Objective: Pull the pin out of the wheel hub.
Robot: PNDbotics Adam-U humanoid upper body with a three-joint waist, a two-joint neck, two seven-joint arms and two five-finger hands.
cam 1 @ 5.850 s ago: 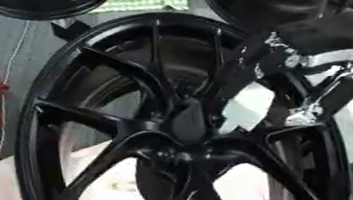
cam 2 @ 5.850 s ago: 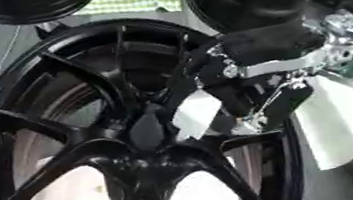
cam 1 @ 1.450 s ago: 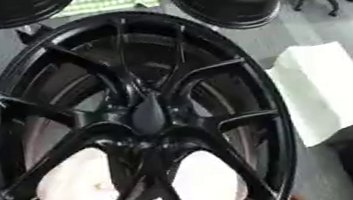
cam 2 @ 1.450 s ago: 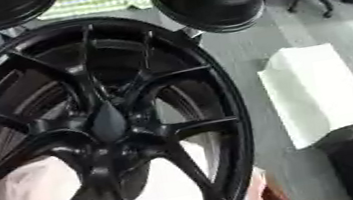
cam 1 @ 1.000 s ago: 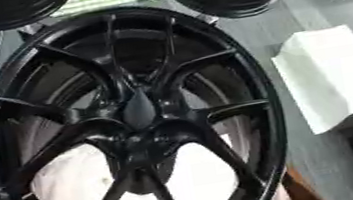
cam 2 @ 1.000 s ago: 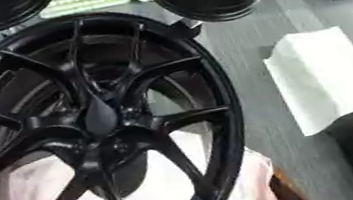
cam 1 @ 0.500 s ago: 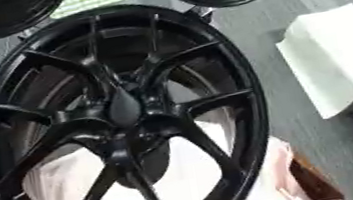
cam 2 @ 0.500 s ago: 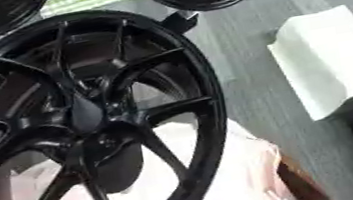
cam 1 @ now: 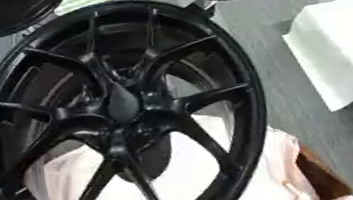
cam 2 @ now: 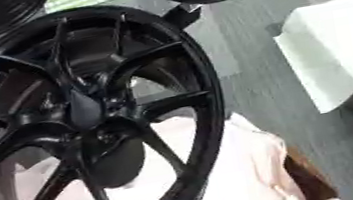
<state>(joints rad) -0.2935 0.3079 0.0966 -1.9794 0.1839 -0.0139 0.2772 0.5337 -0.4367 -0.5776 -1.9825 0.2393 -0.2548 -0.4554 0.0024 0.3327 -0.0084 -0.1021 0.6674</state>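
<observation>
Filling both views, a black wheel [cam 1: 112, 117] leans over pale pink cloth [cam 2: 227, 175].

Neither robot hand is in sight, so their state cannot be told. At the hub [cam 1: 124, 108] no pin can be picked out; a good pull would probably run straight along its axis.
</observation>
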